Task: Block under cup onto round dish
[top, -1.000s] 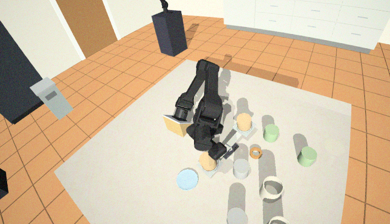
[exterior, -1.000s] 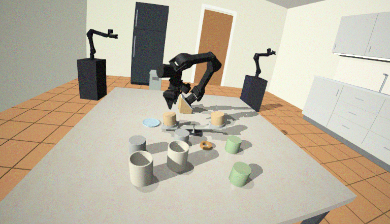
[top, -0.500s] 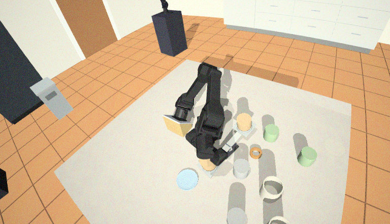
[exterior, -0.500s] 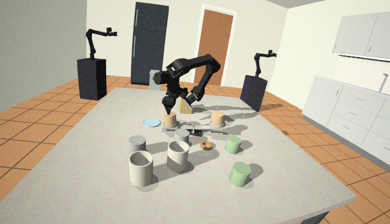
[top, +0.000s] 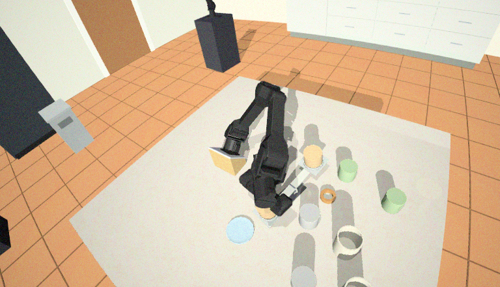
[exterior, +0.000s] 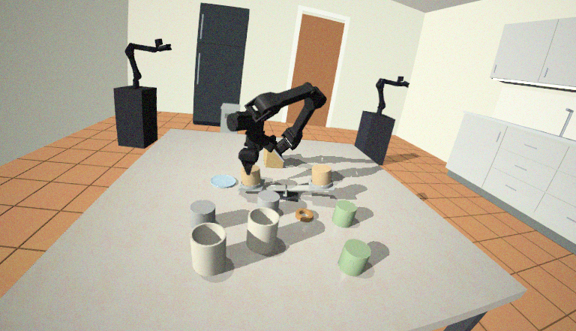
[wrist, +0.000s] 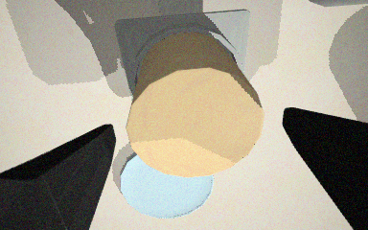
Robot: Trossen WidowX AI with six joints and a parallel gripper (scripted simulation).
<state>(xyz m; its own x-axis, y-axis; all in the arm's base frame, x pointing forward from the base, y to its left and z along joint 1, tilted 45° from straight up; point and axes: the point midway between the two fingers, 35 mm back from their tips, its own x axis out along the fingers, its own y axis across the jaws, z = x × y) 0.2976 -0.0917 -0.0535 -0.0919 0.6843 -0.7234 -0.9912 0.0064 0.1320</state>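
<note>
Now | tan cups [exterior: 250,176] [exterior: 321,175]: 2 | dish [exterior: 223,180]: 1 | tool [exterior: 247,167]: spread apart, empty

No text, label, brand, number or sign can be read in any of the views. The tan cup [wrist: 194,110], the light blue dish [wrist: 163,192] and the balance plate [wrist: 235,34] show plain surfaces up close in the wrist view. The small grey box [top: 65,129] on the floor carries a darker rectangular patch that might be a panel or label, but at this size no characters can be made out on it.
</note>
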